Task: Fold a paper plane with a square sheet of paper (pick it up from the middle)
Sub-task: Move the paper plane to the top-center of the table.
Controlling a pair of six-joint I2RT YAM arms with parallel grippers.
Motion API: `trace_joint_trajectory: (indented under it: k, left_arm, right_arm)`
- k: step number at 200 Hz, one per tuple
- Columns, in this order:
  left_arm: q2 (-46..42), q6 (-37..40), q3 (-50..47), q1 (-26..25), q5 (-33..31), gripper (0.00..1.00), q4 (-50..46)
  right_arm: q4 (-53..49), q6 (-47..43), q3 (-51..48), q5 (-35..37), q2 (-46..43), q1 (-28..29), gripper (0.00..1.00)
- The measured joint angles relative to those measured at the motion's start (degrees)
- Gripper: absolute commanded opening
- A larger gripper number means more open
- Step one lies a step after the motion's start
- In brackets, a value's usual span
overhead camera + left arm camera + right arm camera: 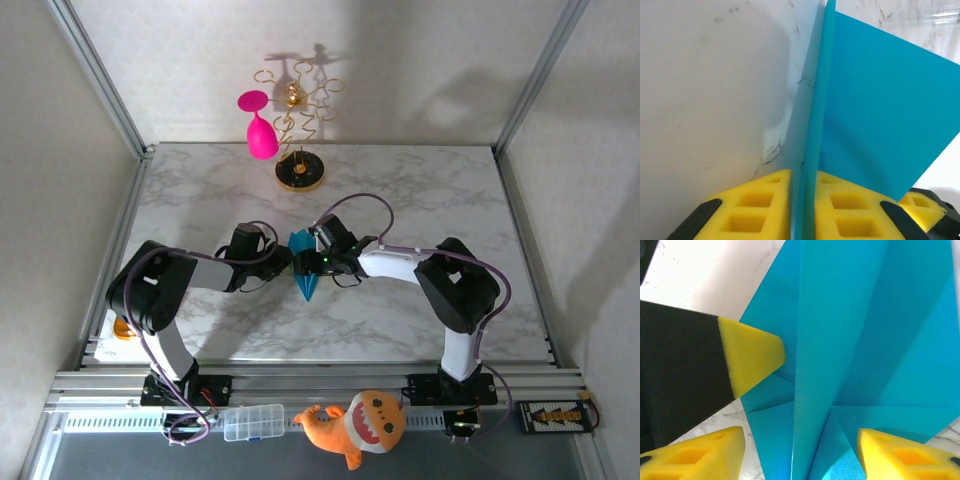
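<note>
We read this as robotics lab test cell, not home; aluminium profile frame (pixel 100 75) encloses marble-pattern table (pixel 200 190); plain white panels (pixel 400 60) wall it in; left arm (pixel 165 290) and right arm (pixel 455 290) bolted to slotted base rail (pixel 320 385), cables exposed; odd props around: gold stand (pixel 299 175), pink goblet (pixel 262 135), orange plush toy (pixel 360 425), clear parts box (pixel 253 422).

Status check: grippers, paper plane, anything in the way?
Left gripper closing around the paper plane's upright fold. Right gripper open, fingers straddling the plane. Plane folded to a pointed dart. Pink goblet and gold stand far back, well clear of the plane.
</note>
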Motion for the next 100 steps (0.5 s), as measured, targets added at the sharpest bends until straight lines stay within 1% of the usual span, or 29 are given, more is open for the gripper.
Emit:
trace_joint_trajectory:
  k: [34,64,100]
  left_arm:
    - [0.0,-0.3,0.8,0.6,0.7,0.09,0.3]
    - [0.0,-0.7,0.9,0.7,1.1,0.03,0.5]
    - [-0.2,-1.2,0.9,0.7,1.9,0.01,1.0]
  right_arm:
    - [0.3,0.5,-0.3,-0.1,-0.1,0.0,0.61]
    - [0.5,2.3,-2.2,0.4,-1.0,0.1,0.58]
    - [0.6,3.5,-2.5,1.0,-1.1,1.5,0.57]
